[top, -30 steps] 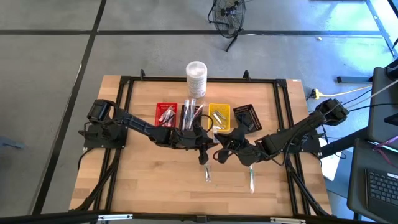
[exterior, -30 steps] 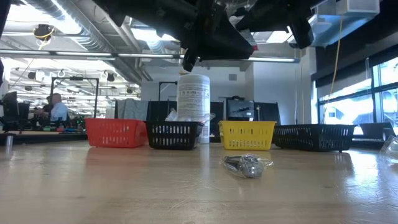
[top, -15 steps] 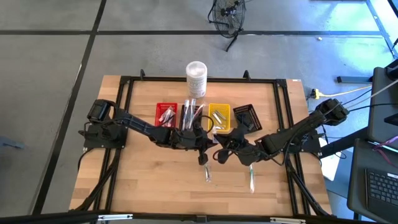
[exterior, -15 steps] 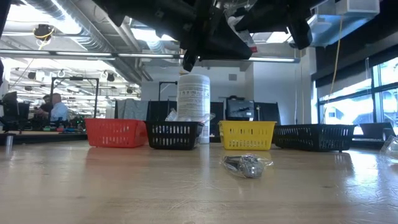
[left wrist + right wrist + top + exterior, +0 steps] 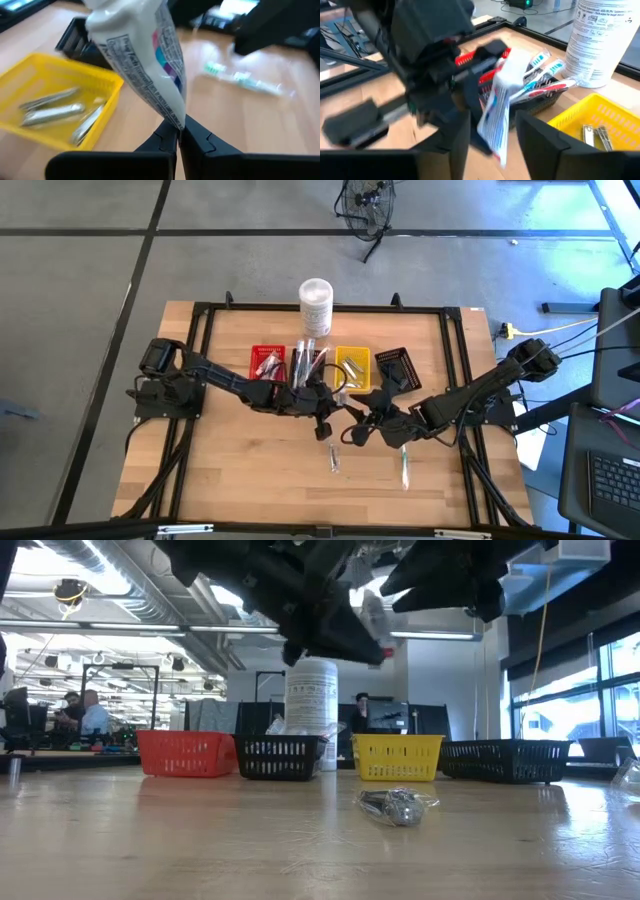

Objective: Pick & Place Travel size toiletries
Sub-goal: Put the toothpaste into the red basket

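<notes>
A small white tube (image 5: 145, 55) with red and blue marks is up in the air above the table's middle, with my left gripper (image 5: 178, 134) shut on it. In the high view that gripper (image 5: 322, 423) is just in front of the baskets. My right gripper (image 5: 492, 145) is open, one finger on either side of the tube's other end (image 5: 497, 135), with a gap on both sides. A pale toothbrush (image 5: 404, 468) and a silvery wrapped piece (image 5: 397, 806) lie flat on the wood nearer the front edge. My left gripper pinches the tube's thin flat end (image 5: 176, 120) between its two fingertips. The tube stands out beyond the fingers and widens away from them. It is tilted and lifted clear of the table, above the yellow basket's near side.
Along the far side stand a red basket (image 5: 267, 363), a black basket (image 5: 308, 365) with toothbrushes, a yellow basket (image 5: 30, 75) with silvery pieces and another black basket (image 5: 396, 367). A tall white container (image 5: 316, 305) stands behind them. People show in the room beyond.
My left gripper has come down a little, taking the white tube with it. In the low view the tube now shows tilted between the two arms, where it was hidden before.
</notes>
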### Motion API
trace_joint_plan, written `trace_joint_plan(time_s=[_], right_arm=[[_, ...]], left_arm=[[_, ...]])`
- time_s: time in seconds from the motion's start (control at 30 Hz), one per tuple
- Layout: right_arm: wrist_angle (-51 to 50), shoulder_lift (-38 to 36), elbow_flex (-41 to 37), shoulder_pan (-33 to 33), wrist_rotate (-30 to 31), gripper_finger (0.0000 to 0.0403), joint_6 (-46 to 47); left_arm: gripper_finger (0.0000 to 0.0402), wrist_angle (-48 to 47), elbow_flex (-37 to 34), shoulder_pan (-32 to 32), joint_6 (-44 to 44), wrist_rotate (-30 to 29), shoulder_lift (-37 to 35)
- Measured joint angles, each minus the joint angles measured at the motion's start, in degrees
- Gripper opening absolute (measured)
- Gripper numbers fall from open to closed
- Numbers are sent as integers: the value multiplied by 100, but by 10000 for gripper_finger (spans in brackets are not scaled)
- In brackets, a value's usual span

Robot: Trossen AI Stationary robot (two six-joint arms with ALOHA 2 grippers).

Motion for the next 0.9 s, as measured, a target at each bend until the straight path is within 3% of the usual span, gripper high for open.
trace_joint_plan(time_s=[0.13,0.4,0.7,0.9], right_arm=[[-163,0,0,0,-8,190,3],[-397,0,-2,-24,-646,234,-7],[-440,0,-2,-33,-713,237,-14],[-438,0,-2,-33,-714,222,-12]], left_arm=[[3,-895,0,161,12,-4,-398],[3,-3451,0,409,-511,12,-1582],[3,-6142,-44,957,-1635,-16,-1931],[3,-6957,-46,1756,-1885,81,-1785]])
